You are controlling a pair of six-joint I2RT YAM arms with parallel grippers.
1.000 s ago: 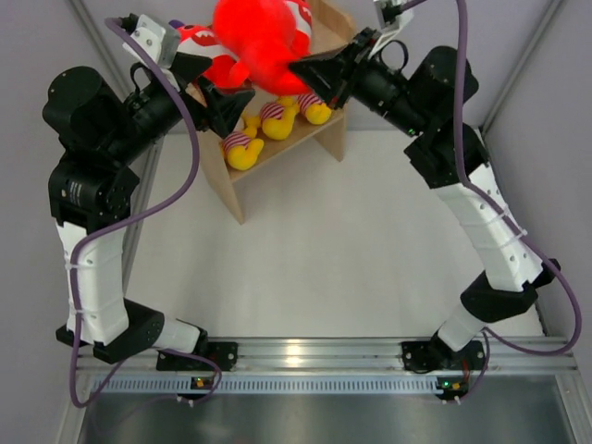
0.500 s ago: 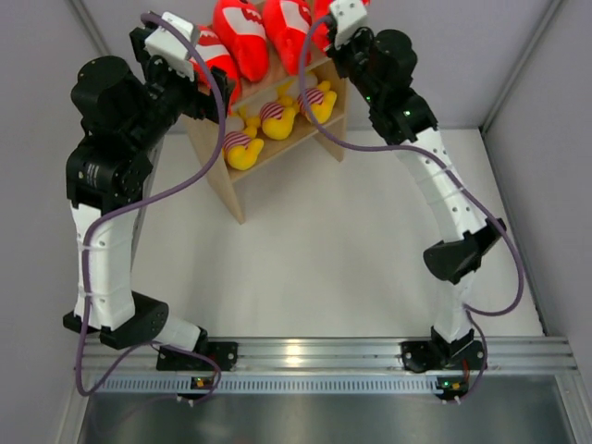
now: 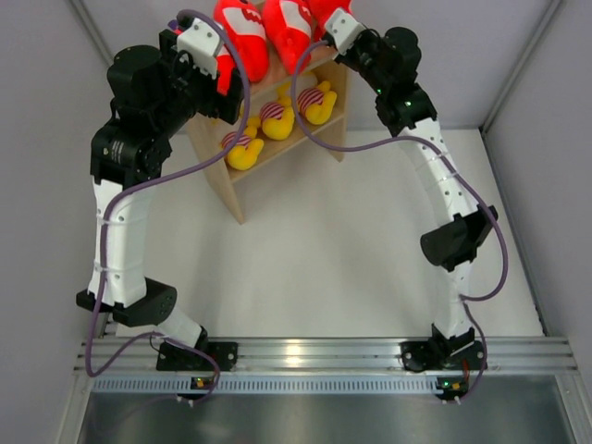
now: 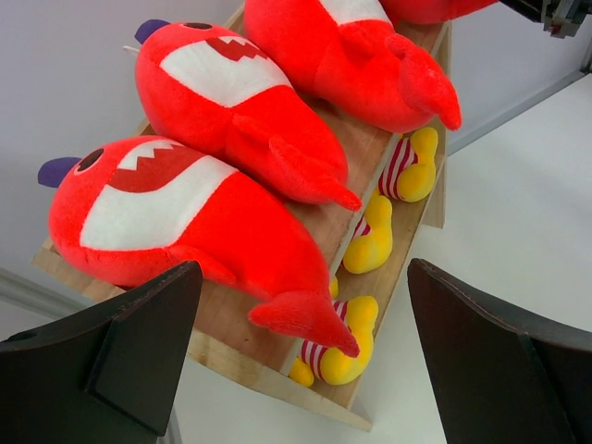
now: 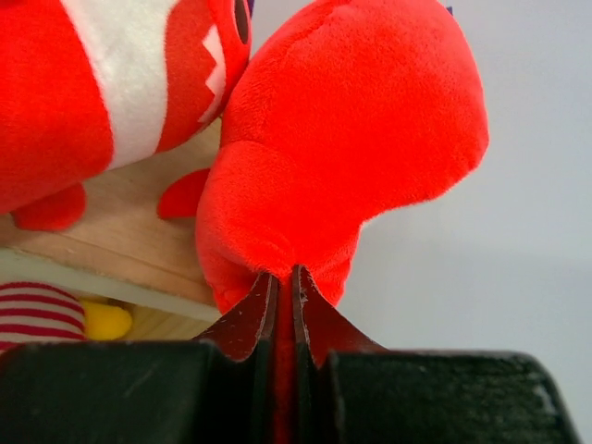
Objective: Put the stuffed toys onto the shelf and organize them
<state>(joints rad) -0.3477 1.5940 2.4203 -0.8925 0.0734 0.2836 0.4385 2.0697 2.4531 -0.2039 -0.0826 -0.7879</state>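
Sketchy spot
Right gripper [image 5: 284, 287] pinching shark [image 5: 351, 139] just ahead, left gripper [image 4: 301, 277] gaping empty; probably overhanging shelf [image 5: 102, 245] end, could tumble on release.

left gripper [image 3: 220, 97] over left end of shelf [image 3: 225, 185], fingers hidden | right gripper [image 3: 326, 20] at a red shark plush [image 3: 324, 7] on top tier | two sharks [image 3: 242, 37] between both grippers | three yellow plushes [image 3: 276, 116] just beside left gripper, lower tier
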